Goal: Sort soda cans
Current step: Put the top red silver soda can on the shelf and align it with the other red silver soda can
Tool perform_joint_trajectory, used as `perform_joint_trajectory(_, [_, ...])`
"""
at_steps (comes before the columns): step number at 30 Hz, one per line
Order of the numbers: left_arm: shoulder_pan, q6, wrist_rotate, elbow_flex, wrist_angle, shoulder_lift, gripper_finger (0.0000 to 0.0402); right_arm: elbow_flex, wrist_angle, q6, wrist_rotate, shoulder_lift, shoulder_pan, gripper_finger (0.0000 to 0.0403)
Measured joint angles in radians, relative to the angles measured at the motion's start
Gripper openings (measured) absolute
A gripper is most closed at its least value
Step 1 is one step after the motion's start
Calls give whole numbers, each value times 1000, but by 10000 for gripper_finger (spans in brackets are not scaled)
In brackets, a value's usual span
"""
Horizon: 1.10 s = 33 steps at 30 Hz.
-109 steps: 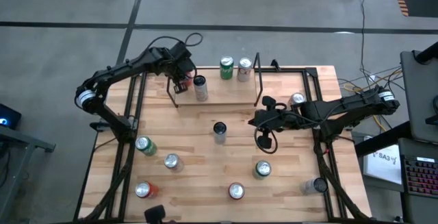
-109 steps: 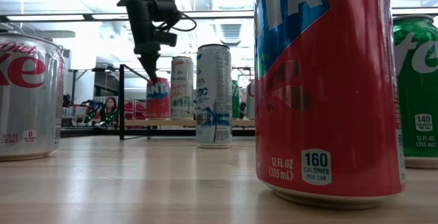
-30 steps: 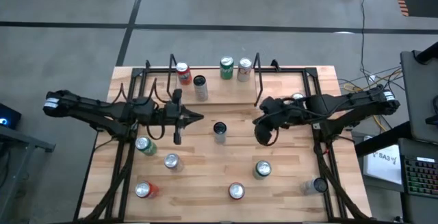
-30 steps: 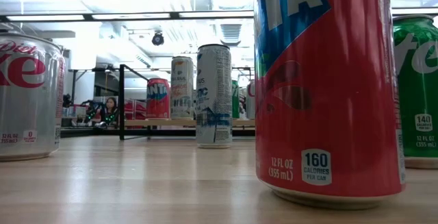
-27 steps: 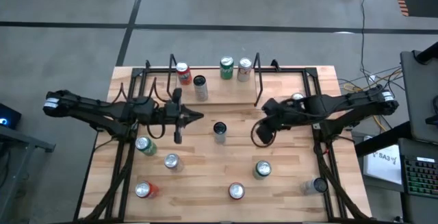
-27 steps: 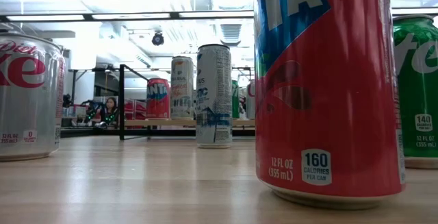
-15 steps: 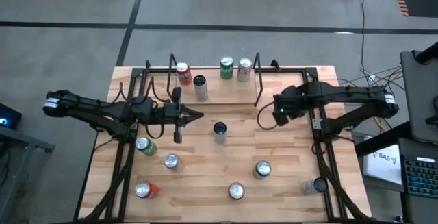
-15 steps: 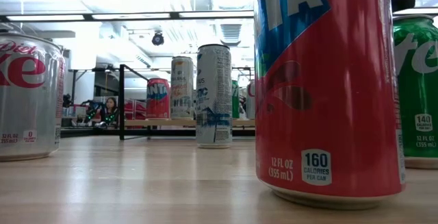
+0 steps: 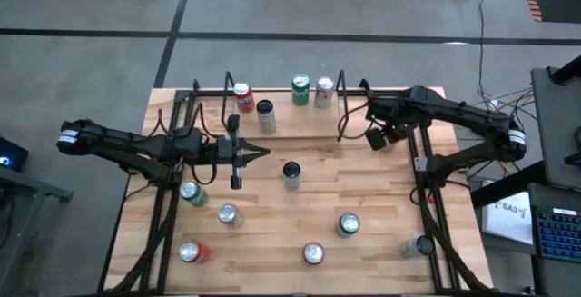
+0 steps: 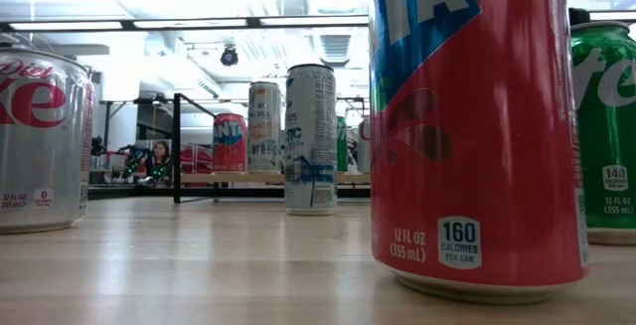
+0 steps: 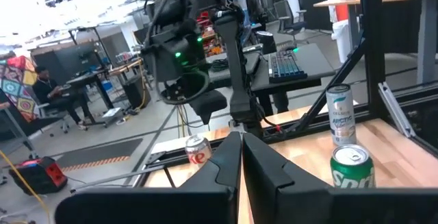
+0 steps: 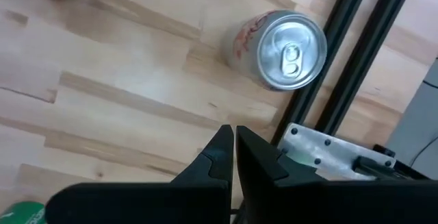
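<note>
High view: right end effector [image 9: 379, 133], fingers pressed together and empty, hovers above a silver can [image 12: 284, 49] right of the back rack [image 9: 340, 106], likely lining up. Left end effector [image 9: 263, 154] is pressed together and idle left of the black can [image 9: 290, 172].

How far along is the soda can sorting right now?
Done: four cans stand on the back shelf. In hand: nothing; the left tool and right tool are both shut and empty, the right one near a silver can beside the frame rail. Left: that can plus seven loose on the table, such as the centre dark can.
</note>
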Motion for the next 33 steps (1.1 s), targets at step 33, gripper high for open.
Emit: perform_joint_trajectory(33, [0,70,0,0,34,0,0,-23,133,-308,-98,1,-355,58])
